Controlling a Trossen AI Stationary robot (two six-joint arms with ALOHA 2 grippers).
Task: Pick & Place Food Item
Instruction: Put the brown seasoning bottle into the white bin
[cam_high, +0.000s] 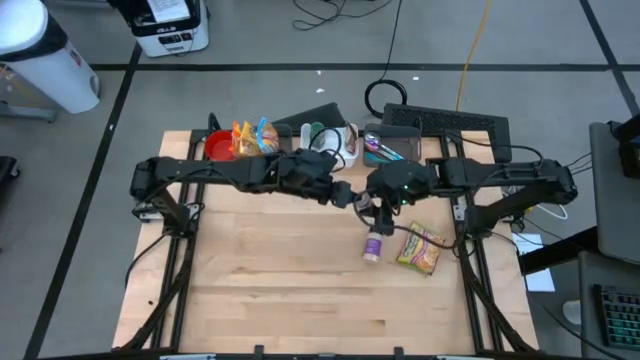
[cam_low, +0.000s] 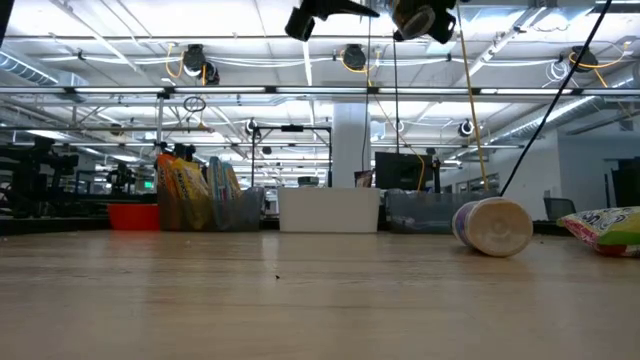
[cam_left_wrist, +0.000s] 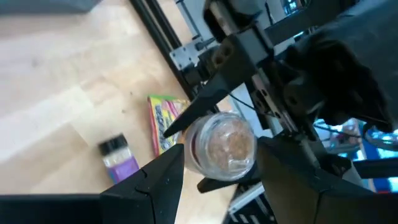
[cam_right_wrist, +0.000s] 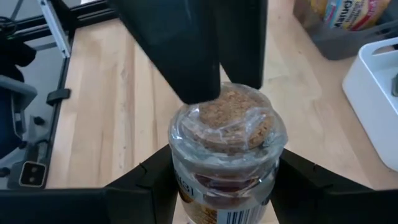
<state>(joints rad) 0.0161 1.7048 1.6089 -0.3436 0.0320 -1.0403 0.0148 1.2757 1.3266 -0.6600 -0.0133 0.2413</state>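
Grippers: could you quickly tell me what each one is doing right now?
Left gripper: part open around the clear, plastic-wrapped jar.
Right gripper: closed on the same jar, held above the table.

Clear jar (cam_right_wrist: 225, 152), tan cookies; purple-labelled bottle (cam_high: 373, 247); yellow-green packet (cam_high: 419, 249); red bowl (cam_high: 218, 147).

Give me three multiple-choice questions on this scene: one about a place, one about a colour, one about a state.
1. The purple-labelled bottle lies: A on the floor; B on the table beside the snack packet; C in a gripper.
2. The bowl at the table's back is: A red; B blue; C white.
3. The jar is: A lying on the table; B on the floor; C held in the air.
Answers: B, it rests by the packet; A, its rim shows red; C, the right gripper clamps it.
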